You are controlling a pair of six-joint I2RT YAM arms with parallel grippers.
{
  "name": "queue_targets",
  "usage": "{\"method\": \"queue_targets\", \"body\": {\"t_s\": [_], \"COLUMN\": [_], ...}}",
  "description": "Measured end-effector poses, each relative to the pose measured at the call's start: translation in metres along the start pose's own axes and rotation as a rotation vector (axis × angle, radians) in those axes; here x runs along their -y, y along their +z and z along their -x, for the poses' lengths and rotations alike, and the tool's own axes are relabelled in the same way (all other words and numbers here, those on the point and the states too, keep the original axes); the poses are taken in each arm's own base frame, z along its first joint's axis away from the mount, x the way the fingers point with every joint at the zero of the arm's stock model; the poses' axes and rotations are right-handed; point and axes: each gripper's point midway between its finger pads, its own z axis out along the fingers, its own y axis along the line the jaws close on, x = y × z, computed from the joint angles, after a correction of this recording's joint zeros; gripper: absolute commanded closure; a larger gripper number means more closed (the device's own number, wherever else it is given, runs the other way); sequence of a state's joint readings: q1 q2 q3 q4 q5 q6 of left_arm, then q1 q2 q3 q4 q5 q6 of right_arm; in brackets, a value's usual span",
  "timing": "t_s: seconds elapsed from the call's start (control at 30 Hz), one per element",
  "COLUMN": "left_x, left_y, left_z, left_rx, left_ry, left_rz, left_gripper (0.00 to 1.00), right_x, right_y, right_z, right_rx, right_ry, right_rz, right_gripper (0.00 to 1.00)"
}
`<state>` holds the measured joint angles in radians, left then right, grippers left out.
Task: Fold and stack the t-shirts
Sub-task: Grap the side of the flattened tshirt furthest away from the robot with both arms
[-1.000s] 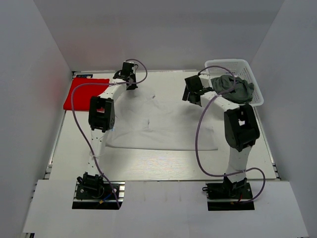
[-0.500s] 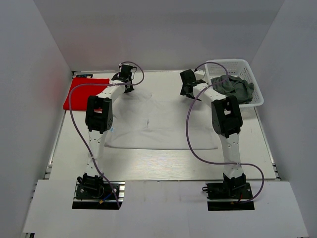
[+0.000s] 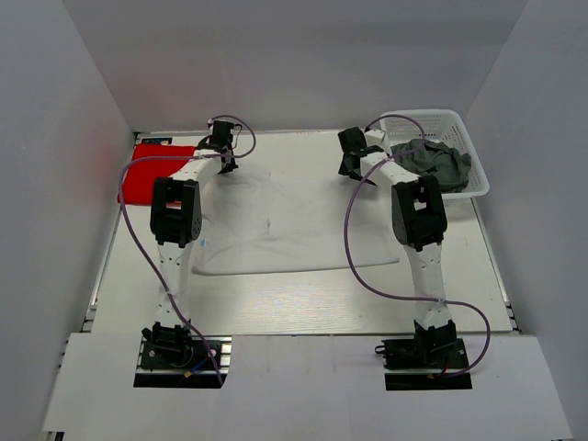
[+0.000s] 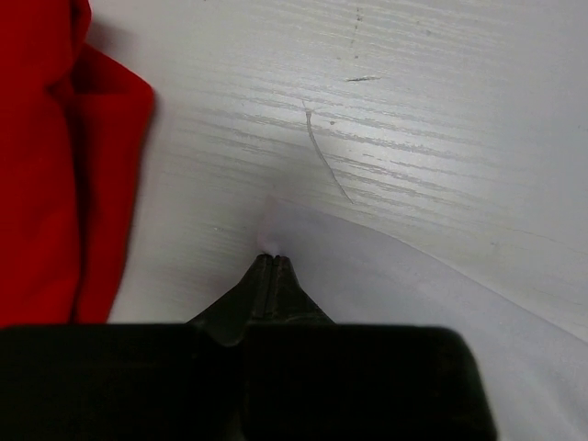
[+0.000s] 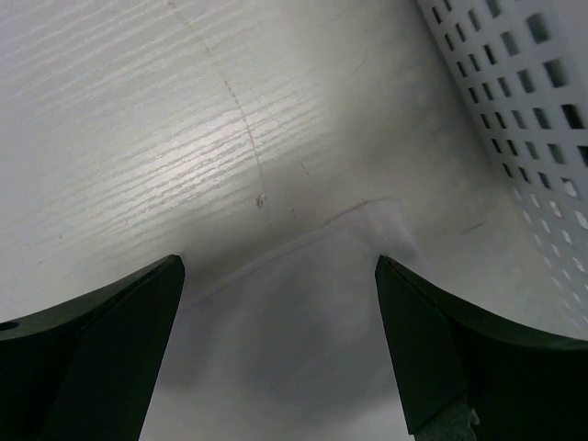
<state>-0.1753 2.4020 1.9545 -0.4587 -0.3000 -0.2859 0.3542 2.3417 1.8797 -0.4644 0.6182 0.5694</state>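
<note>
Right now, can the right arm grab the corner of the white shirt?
Probably yes. The right arm has its jaws open over the corner of the white shirt, with only bare table beyond it. The basket sits off to one side, not in the way.

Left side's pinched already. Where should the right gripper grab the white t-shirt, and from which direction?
Take the white t-shirt at its free far corner, which lies flat on the table between the right gripper's open fingers. Come in low and tilted from the near side, over the shirt: the basket wall off to the right doesn't block that approach.
</note>
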Motion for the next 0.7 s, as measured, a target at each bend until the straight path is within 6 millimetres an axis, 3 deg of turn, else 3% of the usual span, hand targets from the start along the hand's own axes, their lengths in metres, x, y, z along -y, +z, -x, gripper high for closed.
{"method": "queue_targets", "body": {"t_s": [0.3,0.5,0.53,0.6,0.7], "left_x": [0.002,0.003,0.003,0.002,0.000], "left_y": [0.001,0.001,0.000,-0.002,-0.006], "left_z": [0.001,0.001,0.001,-0.001,-0.005], "left_rx": [0.009,0.010,0.010,0.012,0.005], "left_ry": [0.010,0.015,0.015,0.018,0.024], "left_rz": [-0.015,-0.023,-0.024,-0.027,-0.026], "left_gripper": [1.00,1.00,1.00,1.00,1.00], "right_x": [-0.014,-0.013,-0.012,-0.009,0.000], "right_y": [0.013,0.015,0.016,0.015,0.010], "right_z": [0.006,0.006,0.005,0.004,-0.001], "right_rx": [0.002,-0.005,-0.002,0.007,0.005], "right_ry": [0.054,0.059,0.060,0.063,0.054], "right_rz": [0.047,0.052,0.050,0.043,0.033], "right_gripper": [0.11,0.58,0.71,0.78,1.00]}}
